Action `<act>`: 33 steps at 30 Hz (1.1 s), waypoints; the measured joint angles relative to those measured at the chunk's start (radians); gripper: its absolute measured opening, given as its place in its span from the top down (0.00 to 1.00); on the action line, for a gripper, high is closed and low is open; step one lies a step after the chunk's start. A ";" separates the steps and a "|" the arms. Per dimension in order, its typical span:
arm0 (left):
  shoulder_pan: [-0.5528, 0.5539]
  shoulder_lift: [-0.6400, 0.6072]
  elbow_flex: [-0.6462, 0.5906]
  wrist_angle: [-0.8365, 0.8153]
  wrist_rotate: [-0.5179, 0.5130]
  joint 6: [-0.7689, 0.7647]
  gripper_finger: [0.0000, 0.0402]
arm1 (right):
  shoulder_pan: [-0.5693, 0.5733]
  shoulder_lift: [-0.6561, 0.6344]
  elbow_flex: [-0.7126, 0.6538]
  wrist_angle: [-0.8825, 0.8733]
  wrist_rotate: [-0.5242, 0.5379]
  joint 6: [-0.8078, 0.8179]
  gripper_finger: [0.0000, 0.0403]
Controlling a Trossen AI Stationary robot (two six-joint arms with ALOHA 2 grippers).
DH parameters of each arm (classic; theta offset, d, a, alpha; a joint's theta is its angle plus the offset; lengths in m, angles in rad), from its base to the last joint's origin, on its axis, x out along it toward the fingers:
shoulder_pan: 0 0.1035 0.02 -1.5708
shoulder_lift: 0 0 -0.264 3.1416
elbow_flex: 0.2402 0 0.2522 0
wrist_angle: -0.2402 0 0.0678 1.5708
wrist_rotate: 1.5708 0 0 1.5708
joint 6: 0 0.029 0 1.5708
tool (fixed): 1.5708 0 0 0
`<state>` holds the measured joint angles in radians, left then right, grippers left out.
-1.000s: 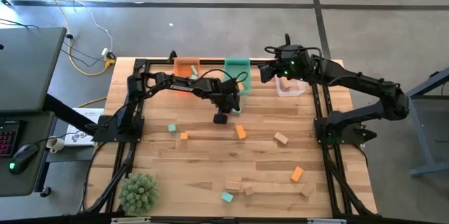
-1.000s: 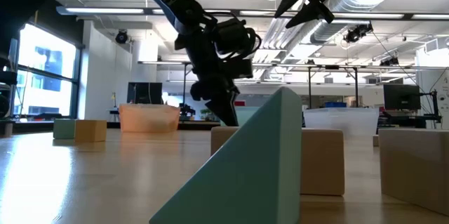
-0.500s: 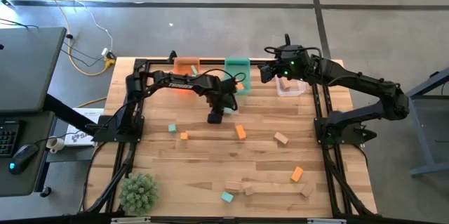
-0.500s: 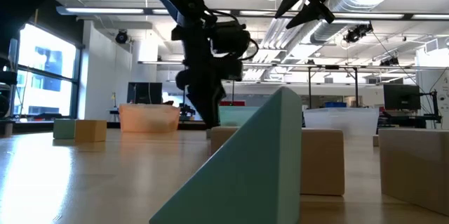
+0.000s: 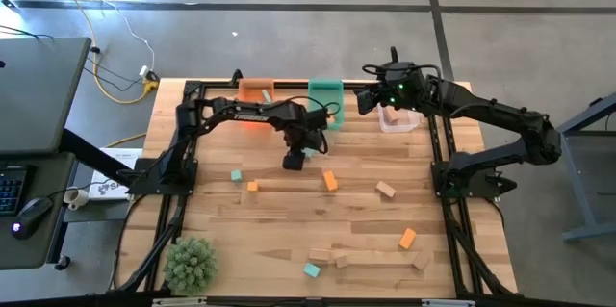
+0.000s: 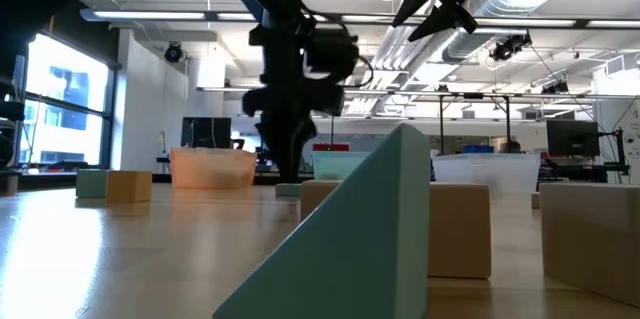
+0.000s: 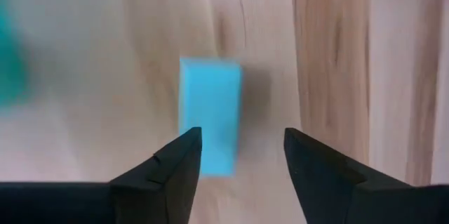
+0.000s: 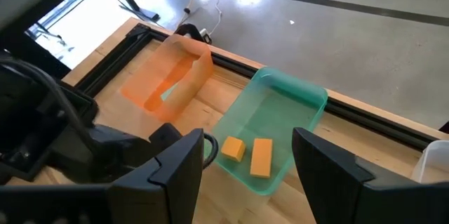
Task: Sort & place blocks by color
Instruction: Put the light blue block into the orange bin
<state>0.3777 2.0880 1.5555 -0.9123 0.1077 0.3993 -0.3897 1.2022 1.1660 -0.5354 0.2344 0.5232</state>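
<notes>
Left wrist view: my left gripper [image 7: 238, 155] stands wide over a teal block [image 7: 209, 124].
Right gripper [image 8: 249, 159] wide, empty, upper right, high to the right of teal bin [image 8: 309, 101].

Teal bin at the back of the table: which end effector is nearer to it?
Left. The right end effector hangs open high up beside the teal bin, toward the clear bin. The left end effector is low over the table just in front of the bin, open above a teal block.
</notes>
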 joint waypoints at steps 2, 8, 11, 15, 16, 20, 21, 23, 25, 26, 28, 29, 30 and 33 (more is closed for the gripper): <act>0.002 -0.005 0.027 0.012 -0.029 0.004 0.50 | 0.000 0.000 0.000 0.000 0.000 0.000 0.49; 0.004 -0.005 0.029 0.014 -0.045 0.027 0.43 | 0.000 0.000 0.000 -0.007 -0.001 0.000 0.49; 0.004 -0.003 0.025 0.014 -0.041 0.052 0.40 | 0.000 0.000 0.000 -0.009 -0.002 0.000 0.49; 0.006 0.012 0.026 0.022 -0.037 0.057 0.39 | 0.000 0.000 0.000 -0.017 -0.002 0.000 0.49; 0.006 0.023 0.027 0.032 -0.037 0.057 0.39 | 0.000 0.000 0.000 -0.018 -0.002 0.000 0.49; 0.007 0.075 0.027 0.027 -0.043 0.057 0.39 | 0.000 0.000 0.000 -0.026 -0.002 0.000 0.49; 0.008 0.085 0.028 0.024 -0.049 0.060 0.39 | 0.000 0.000 0.000 -0.029 -0.002 0.000 0.49; 0.003 0.091 0.030 0.036 -0.092 0.057 0.39 | 0.000 0.000 0.000 -0.034 -0.001 0.000 0.49; -0.002 0.091 0.030 0.037 -0.105 0.057 0.39 | 0.000 0.000 0.000 -0.039 -0.001 0.000 0.49; -0.002 0.091 0.030 0.037 -0.105 0.058 0.39 | 0.000 0.000 0.000 -0.040 -0.001 0.000 0.49; -0.001 0.091 0.030 0.037 -0.101 0.058 0.39 | 0.000 0.000 0.000 -0.048 0.002 0.000 0.49; -0.001 0.091 0.030 0.037 -0.101 0.058 0.40 | 0.000 0.000 0.000 -0.048 0.002 0.000 0.49; -0.001 0.092 0.030 0.037 -0.104 0.057 0.42 | 0.000 0.000 0.000 -0.047 0.002 0.000 0.49; -0.001 0.092 0.030 0.036 -0.103 0.057 0.49 | 0.000 0.000 0.000 -0.048 0.003 0.000 0.49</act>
<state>0.3766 2.1796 1.5852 -0.8759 0.0045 0.4561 -0.3899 1.2022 1.1660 -0.5833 0.2371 0.5232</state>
